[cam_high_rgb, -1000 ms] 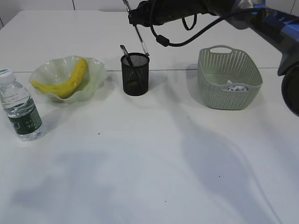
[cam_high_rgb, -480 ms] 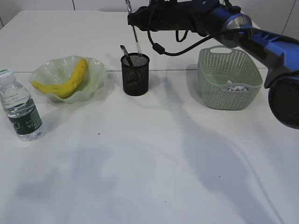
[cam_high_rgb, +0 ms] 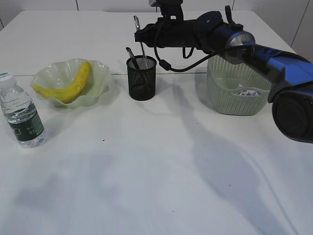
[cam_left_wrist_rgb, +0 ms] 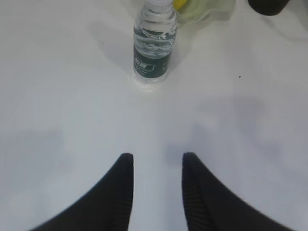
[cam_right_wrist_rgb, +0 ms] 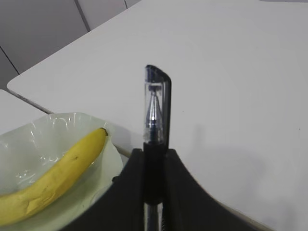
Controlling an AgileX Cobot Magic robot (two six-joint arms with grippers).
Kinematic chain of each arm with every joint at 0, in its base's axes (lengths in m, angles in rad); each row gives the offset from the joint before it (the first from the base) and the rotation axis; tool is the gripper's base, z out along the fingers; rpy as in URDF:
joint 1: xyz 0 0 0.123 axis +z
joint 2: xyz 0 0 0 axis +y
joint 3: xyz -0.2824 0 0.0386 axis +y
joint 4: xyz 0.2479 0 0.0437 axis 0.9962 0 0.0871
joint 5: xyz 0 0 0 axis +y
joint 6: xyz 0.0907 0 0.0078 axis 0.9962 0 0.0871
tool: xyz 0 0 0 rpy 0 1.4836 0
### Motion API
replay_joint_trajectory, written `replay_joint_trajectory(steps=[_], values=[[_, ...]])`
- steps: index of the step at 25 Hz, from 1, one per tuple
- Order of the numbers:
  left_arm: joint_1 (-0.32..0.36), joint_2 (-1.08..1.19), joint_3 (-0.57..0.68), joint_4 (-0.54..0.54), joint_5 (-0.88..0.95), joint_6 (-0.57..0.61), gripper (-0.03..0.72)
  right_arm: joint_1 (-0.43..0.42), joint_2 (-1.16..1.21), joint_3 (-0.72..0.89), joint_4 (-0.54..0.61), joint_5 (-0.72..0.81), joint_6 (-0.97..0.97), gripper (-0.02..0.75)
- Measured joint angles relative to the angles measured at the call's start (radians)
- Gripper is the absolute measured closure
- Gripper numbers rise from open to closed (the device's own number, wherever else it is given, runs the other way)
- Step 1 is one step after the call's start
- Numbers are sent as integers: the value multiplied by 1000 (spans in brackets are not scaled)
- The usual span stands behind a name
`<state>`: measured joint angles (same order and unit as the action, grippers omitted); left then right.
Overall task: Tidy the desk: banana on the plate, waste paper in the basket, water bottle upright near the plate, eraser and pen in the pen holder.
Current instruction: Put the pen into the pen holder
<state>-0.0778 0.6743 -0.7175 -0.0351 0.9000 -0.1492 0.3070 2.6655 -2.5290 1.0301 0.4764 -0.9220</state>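
My right gripper (cam_high_rgb: 142, 35) is shut on a pen (cam_high_rgb: 141, 41) and holds it upright with its lower end inside the black mesh pen holder (cam_high_rgb: 142, 78). The right wrist view shows the pen (cam_right_wrist_rgb: 156, 120) clamped between the jaws (cam_right_wrist_rgb: 155, 159). Another dark pen (cam_high_rgb: 130, 55) leans in the holder. The banana (cam_high_rgb: 71, 85) lies on the pale green plate (cam_high_rgb: 100, 73); both also show in the right wrist view, banana (cam_right_wrist_rgb: 53, 178) on plate (cam_right_wrist_rgb: 29, 139). The water bottle (cam_high_rgb: 20, 115) stands upright left of the plate, also in the left wrist view (cam_left_wrist_rgb: 154, 45). My left gripper (cam_left_wrist_rgb: 155, 161) is open and empty. Crumpled paper (cam_high_rgb: 247, 91) lies in the green basket (cam_high_rgb: 234, 63). The eraser is not visible.
The white table's far edge runs behind the holder and basket. My right arm and its cable (cam_high_rgb: 205, 34) stretch above the basket toward the holder. A black object's edge (cam_left_wrist_rgb: 269, 6) shows at the top right of the left wrist view.
My right gripper has lowered and straightened the pen, so its lower end now sits inside the pen holder. The arm has dropped lower over the basket. The left gripper's earlier state is not shown.
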Motion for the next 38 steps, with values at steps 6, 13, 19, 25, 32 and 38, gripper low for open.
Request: replay_joint_trajectory(steps=[6, 13, 19, 25, 32, 38], values=[[0, 0, 0, 13, -18, 0, 444, 0, 0, 0, 4, -22, -7, 676], [0, 0, 0, 18, -32, 0, 444, 0, 0, 0, 4, -30, -9, 638], [0, 0, 0, 18, -33, 0, 446, 0, 0, 0, 10, -30, -9, 633], [0, 0, 0, 18, -33, 0, 449, 0, 0, 0, 32, -30, -9, 619], [0, 0, 0, 20, -33, 0, 449, 0, 0, 0, 33, -30, -10, 570], [0, 0, 0, 22, -34, 0, 449, 0, 0, 0, 33, -30, -10, 561]])
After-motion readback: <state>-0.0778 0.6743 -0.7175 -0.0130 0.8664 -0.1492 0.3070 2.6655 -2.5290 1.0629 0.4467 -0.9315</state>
